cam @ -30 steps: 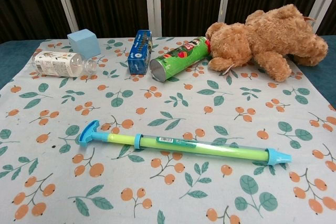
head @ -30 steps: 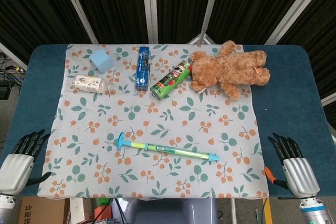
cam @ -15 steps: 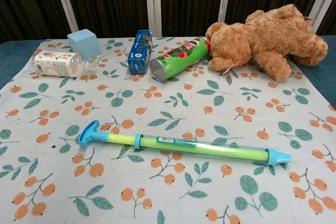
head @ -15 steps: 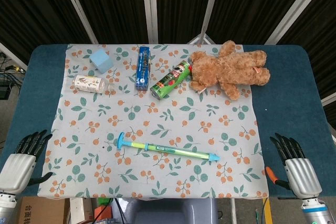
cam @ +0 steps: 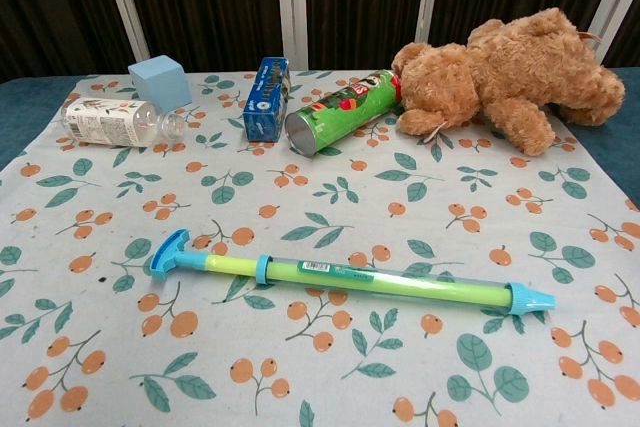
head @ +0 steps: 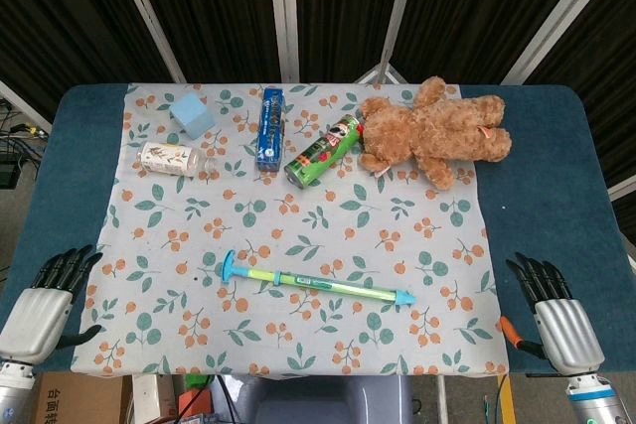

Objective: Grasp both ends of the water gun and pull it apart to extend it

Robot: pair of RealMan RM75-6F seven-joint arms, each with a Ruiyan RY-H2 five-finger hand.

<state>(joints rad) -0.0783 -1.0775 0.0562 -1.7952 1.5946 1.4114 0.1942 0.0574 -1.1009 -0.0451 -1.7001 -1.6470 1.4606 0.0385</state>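
Black-fingered and empty, your left hand (head: 40, 308) has slipped slightly lower at the near-left tabletop corner, while your right hand (head: 555, 318), fingers likewise apart, has barely stirred, so only the left's reach has begun. Between them lies one water gun (head: 316, 282) (untouched, on the floral cloth (head: 417, 235)). Beyond: one cube (head: 191, 115), one bottle (head: 176, 159), one box (head: 270, 127), one can (head: 323, 151), one teddy bear (head: 435, 132).
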